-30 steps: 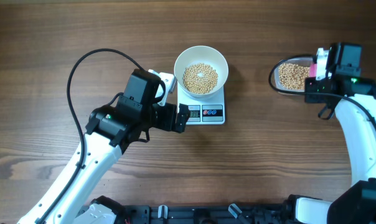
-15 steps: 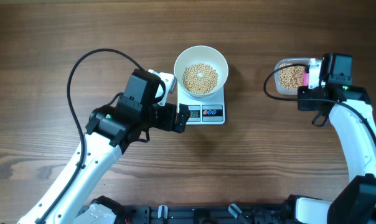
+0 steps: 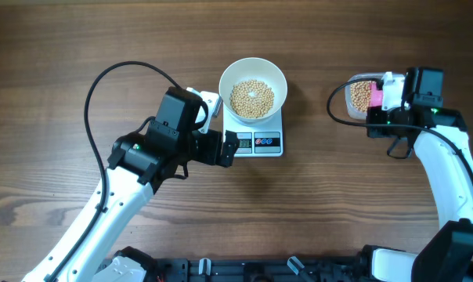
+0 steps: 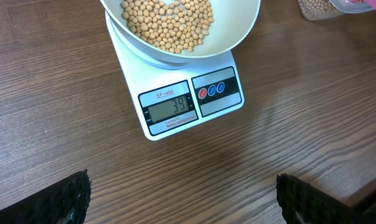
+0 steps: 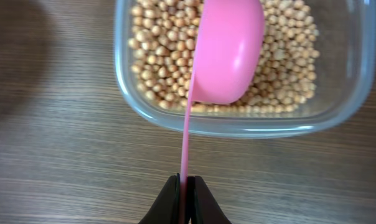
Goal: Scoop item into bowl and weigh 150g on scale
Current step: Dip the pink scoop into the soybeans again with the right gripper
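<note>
— Dipping for another load looks like the step in hand. The right claw (image 5: 187,186) is pinched tight on the thin handle of the pink scoop (image 5: 228,50). Its cup hangs over the beans (image 5: 157,62) in the clear tub (image 5: 129,112), at the upper right of the overhead frame.

— How would you do it well?

— Roll the cup mouth-down into the heap, push forward, then level it before lifting. The handle shows edge-on, so the cup seems turned sideways; whether it touches the beans I cannot tell. Near the target I'd take small loads.

— And the rest?

— The white bowl (image 4: 244,31) sits on the scale (image 4: 131,78) at top centre, part-filled with beans. The display is lit, but its last digit is unclear. The left claw (image 4: 185,200) is spread wide and holds nothing, high by the scale's front left, facing the display. That arm reaches in from the lower left, and the right arm bends up the right edge.
</note>
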`<control>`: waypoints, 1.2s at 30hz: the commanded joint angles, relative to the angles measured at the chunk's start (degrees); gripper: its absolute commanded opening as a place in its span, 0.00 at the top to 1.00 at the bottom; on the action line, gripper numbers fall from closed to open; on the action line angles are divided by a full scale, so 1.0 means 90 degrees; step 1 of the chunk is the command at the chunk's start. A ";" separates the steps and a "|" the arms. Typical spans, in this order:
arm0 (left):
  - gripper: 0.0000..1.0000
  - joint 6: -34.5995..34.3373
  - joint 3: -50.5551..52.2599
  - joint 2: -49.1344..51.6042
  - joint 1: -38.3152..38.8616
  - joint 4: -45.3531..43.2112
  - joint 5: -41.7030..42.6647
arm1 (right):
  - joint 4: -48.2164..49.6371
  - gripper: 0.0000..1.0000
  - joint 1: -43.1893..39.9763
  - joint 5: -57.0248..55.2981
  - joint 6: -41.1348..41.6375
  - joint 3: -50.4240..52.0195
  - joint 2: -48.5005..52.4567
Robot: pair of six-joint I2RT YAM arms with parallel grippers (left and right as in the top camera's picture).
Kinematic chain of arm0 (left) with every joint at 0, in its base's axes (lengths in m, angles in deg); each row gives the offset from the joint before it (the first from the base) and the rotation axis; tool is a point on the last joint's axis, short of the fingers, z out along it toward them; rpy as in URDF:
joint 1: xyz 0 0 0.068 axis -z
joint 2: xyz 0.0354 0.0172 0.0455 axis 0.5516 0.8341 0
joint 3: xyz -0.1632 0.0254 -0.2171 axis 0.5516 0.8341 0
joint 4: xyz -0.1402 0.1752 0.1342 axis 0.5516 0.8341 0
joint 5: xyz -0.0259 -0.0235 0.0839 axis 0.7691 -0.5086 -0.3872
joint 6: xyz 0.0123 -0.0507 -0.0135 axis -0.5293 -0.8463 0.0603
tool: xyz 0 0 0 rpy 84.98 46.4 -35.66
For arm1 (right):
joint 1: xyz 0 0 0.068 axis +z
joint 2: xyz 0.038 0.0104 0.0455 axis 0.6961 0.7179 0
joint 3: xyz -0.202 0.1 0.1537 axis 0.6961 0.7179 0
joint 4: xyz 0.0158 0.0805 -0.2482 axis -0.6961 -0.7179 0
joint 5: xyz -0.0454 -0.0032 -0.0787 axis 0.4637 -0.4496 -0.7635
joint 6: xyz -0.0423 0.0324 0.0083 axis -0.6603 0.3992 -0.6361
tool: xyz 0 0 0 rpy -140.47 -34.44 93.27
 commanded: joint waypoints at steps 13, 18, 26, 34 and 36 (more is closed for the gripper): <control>0.00 0.0100 -0.0007 -0.0058 0.0019 -0.0017 0.0034 | 0.0469 0.96 -0.0085 0.0954 0.1001 0.0075 0.0087; 0.00 0.0100 -0.0007 -0.0058 0.0019 -0.0017 0.0034 | 0.0452 0.96 -0.0262 0.1030 0.1314 0.0075 0.0141; 0.00 0.0100 -0.0007 -0.0058 0.0019 -0.0017 0.0034 | 0.0321 0.96 -0.0838 0.2363 0.1338 0.0083 0.0194; 0.00 0.0100 -0.0007 -0.0058 0.0019 -0.0017 0.0034 | 0.0199 0.96 -0.1513 0.3480 0.1523 0.0221 0.0211; 0.00 0.0100 -0.0007 -0.0058 0.0019 -0.0017 0.0034 | 0.0202 0.96 -0.1688 0.3500 0.1644 0.0338 0.0260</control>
